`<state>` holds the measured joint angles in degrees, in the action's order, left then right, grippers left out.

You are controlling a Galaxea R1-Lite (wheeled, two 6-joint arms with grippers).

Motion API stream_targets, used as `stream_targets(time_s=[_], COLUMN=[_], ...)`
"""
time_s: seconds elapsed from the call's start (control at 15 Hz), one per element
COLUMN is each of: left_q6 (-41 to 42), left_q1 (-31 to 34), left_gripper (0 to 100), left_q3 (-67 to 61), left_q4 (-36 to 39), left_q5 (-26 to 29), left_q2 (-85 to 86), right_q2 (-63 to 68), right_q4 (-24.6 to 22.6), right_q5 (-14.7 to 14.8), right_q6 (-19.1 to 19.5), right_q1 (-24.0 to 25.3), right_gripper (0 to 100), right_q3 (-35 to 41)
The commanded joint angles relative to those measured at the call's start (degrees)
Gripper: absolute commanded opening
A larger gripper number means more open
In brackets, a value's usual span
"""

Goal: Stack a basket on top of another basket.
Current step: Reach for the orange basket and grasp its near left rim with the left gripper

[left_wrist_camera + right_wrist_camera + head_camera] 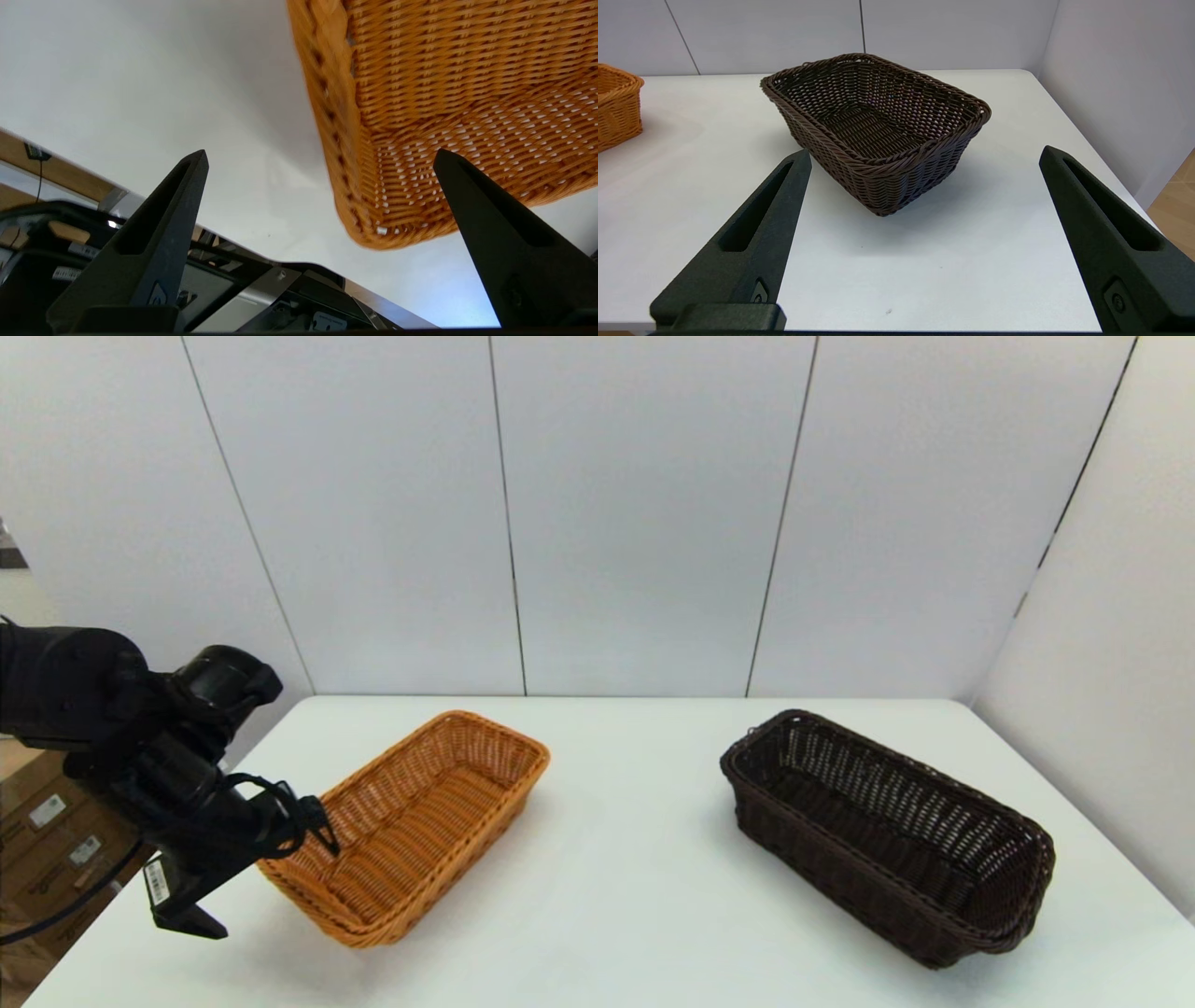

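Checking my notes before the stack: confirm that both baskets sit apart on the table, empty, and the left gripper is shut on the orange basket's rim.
Not quite. The left gripper is open; the left wrist view shows its fingers spread beside the orange-tan basket, holding nothing. The rest stands: the dark brown basket sits apart from it on the table, both empty.

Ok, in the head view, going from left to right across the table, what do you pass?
Left tool, at the table's left edge, fingers open → orange-tan basket → a bare stretch of the white table → dark brown basket. The right tool does not show in this view.
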<state>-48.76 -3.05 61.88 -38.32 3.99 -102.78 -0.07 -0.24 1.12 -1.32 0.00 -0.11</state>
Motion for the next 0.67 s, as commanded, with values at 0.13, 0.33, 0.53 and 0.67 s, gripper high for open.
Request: stream_targets(time_s=[0.13,0.33,0.53,0.67], left_q6=[1.7,2.4,2.4,2.4], left_q1=[0.3,0.3,-0.1,-0.8], left_gripper=[100,100,100,100], left_q3=[1.3,1.3,1.1,1.2], left_q4=[1.3,2.8,4.7,5.2], left_q5=[2.0,2.1,2.2,2.2], left_q2=[-5.1,-7.0,-9.6,-10.8], right_q2=[0.1,0.0,0.0,0.1], right_q4=[0.0,0.0,0.0,0.0], right_q5=[0.0,0.0,0.0,0.0], right_q6=[0.0,0.0,0.0,0.0], right_q1=[0.0,0.0,0.0,0.0], right_gripper=[100,100,100,100], right_q3=[0.0,0.0,0.0,0.0])
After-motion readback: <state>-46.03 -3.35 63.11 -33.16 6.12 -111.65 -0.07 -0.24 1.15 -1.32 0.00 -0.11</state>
